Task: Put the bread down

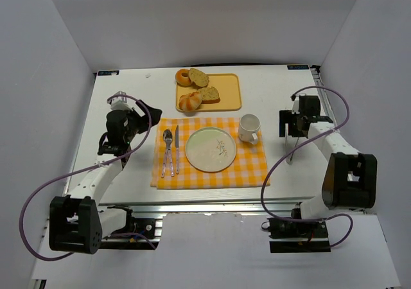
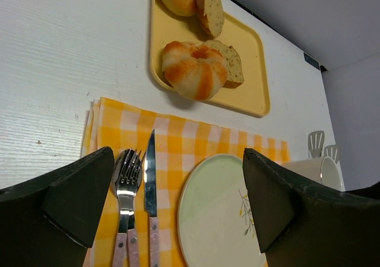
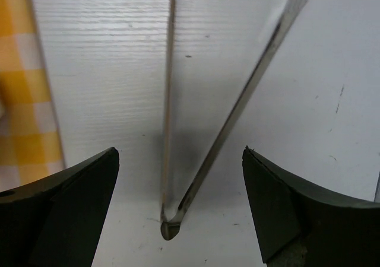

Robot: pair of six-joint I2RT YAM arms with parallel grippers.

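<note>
Left pincer (image 2: 177,190) gapes wide and empty; the bread (image 2: 195,69) sits ahead of it on the yellow tray (image 2: 250,62). Right pincer (image 3: 178,184), equally wide and empty, hovers above metal tongs (image 3: 237,110) on the tabletop (image 3: 107,71).

A tray (image 1: 230,90) lies at the far middle of the table (image 1: 282,90). On it, the ring bread (image 1: 183,77) sits far left and the bun (image 1: 190,101) near left, with two slices (image 1: 199,78) just right of them. Nearer lies a mat (image 1: 250,167). It bears a plate (image 1: 210,149) in the middle, a fork (image 2: 132,166) and knife (image 1: 176,141) to the left, and a mug (image 1: 248,127) far right. Tongs (image 1: 292,149) lie right of the mat.
</note>
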